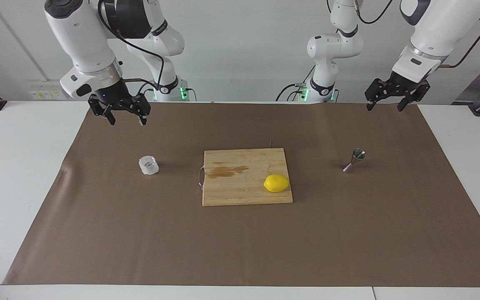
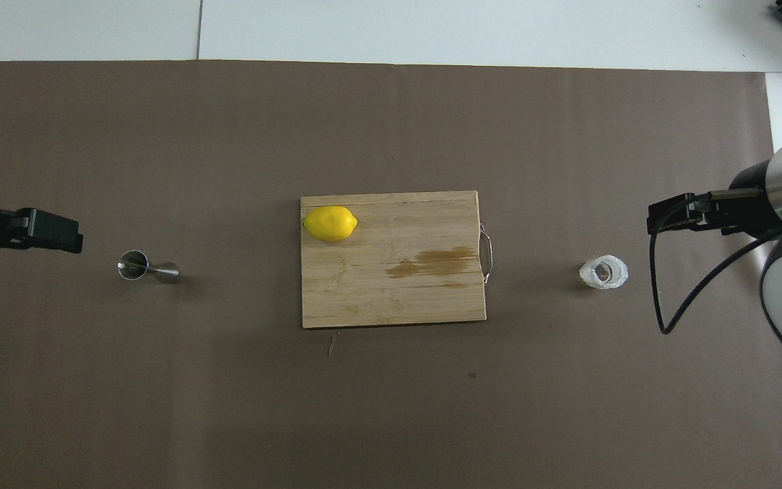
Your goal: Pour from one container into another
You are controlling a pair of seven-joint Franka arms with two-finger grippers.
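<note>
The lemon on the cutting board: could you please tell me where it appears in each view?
Facing view: the lemon sits low on the cutting board, toward its right corner.
Overhead view: the lemon sits at the board's top left corner.
Shared landmark: the board's dark stain.

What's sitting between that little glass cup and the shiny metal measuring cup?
A wooden cutting board with a lemon on it lies between the glass cup and the metal jigger; the overhead view shows it best.
</note>
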